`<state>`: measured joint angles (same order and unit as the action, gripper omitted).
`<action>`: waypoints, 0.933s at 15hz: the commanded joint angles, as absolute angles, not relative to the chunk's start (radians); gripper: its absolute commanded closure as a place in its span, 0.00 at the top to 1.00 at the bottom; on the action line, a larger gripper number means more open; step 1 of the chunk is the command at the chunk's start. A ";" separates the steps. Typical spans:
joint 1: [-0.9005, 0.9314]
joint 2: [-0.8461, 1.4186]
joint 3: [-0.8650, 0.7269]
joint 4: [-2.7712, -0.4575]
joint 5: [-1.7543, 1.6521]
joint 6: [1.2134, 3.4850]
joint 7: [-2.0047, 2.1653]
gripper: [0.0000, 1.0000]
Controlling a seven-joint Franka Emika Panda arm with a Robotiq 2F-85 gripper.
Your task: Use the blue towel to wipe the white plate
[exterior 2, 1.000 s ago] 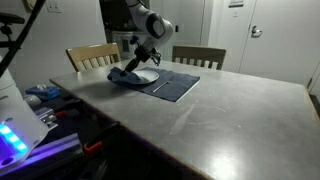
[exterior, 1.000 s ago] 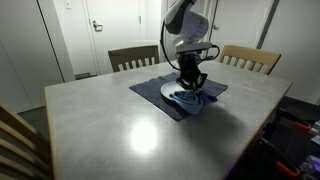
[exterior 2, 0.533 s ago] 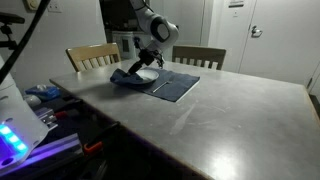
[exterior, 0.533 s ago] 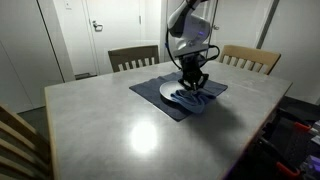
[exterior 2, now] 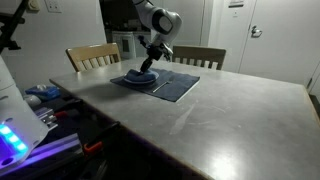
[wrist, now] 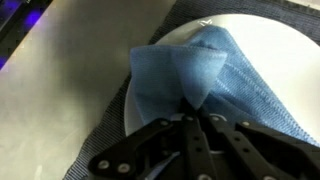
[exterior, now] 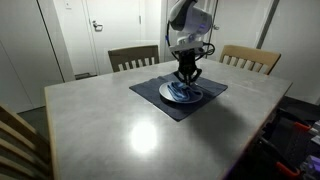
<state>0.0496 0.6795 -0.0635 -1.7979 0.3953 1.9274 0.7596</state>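
The white plate (exterior: 170,94) lies on a dark placemat (exterior: 150,88) on the grey table; it also shows in an exterior view (exterior 2: 150,78). The blue towel (wrist: 205,72) lies bunched over the plate (wrist: 135,105) in the wrist view, and shows in both exterior views (exterior: 183,92) (exterior 2: 138,79). My gripper (wrist: 192,112) is shut on the blue towel, pinching a fold from above and pressing it onto the plate. In both exterior views the gripper (exterior: 186,78) (exterior 2: 148,68) is tilted over the plate.
Two wooden chairs (exterior: 133,57) (exterior: 250,58) stand behind the table (exterior: 120,120). Another chair back (exterior: 18,140) is at the near corner. Doors and a wall are behind. A cluttered side bench with cables (exterior 2: 45,100) stands beside the table.
My gripper has dragged the towel across the plate, from the plate's near edge toward its middle and far side. The towel has bunched up more on the plate.
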 commanded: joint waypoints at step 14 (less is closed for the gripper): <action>0.061 0.676 0.073 -1.790 0.349 1.989 0.327 0.01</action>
<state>0.0958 0.6893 0.0423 -1.7671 0.3331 2.0641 0.4471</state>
